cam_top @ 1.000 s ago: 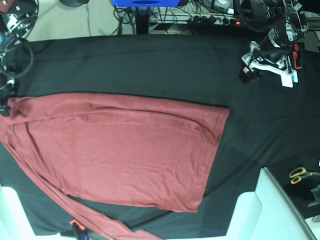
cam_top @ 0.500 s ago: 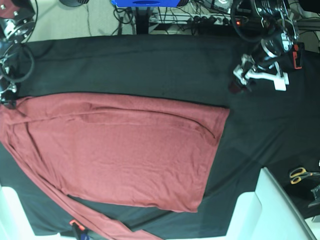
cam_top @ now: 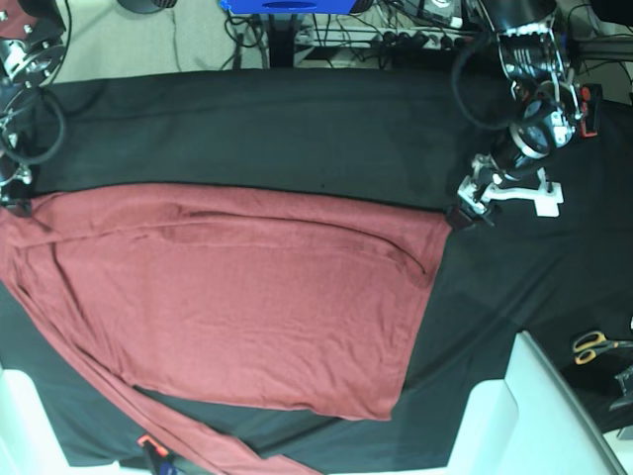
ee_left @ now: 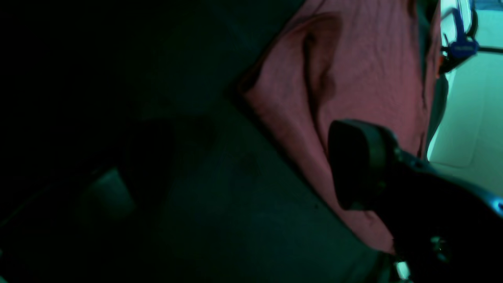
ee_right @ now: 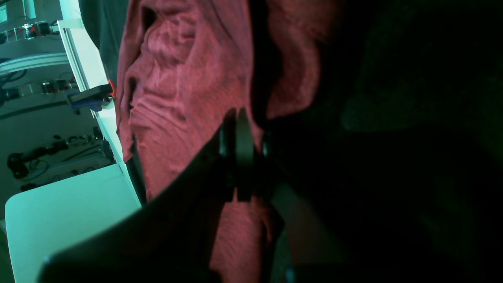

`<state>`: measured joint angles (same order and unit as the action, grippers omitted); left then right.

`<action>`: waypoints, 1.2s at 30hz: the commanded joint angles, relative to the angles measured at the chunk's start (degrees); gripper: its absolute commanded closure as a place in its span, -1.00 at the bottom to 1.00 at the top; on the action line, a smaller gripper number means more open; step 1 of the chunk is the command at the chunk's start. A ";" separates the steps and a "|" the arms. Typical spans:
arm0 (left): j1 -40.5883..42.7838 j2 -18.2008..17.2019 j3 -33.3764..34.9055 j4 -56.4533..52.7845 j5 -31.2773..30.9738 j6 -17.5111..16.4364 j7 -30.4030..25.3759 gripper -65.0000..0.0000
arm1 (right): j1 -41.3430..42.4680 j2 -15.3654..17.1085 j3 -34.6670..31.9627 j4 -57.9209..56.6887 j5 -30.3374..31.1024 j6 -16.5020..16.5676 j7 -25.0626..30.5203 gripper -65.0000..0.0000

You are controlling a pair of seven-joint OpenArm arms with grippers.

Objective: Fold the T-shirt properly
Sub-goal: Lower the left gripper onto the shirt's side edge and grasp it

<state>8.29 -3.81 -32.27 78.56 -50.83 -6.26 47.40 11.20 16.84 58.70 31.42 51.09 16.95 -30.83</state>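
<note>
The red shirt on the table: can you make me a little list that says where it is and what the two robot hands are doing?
shirt: the T-shirt lies spread flat on the black table cloth
sleeve: one long sleeve trails along the near edge
left gripper: left gripper, open, poised at the shirt's far corner
right gripper: right gripper, shut, pinching the shirt's edge
also there: scissors at the table's side
folding: not yet started

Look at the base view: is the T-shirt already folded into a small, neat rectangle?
No: the T-shirt lies spread wide across the black table cover, with a long sleeve trailing toward the near edge.
</note>
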 commanded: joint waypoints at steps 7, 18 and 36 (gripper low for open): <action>-3.24 -0.45 5.41 -0.63 -0.82 -0.73 -0.76 -0.83 | 0.53 1.05 -0.02 0.36 0.91 0.50 0.19 0.98; -7.90 0.78 5.94 -7.14 -0.82 -0.73 -0.76 -0.83 | 0.45 1.14 0.07 0.36 0.91 0.50 0.10 0.98; -9.92 0.69 6.47 -14.70 -0.82 -0.55 -7.44 -0.82 | 0.45 1.14 0.07 0.36 0.91 0.50 0.02 0.98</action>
<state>-1.45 -3.03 -26.00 63.75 -52.62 -7.94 39.35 11.16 16.93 58.72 31.42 51.24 16.95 -31.05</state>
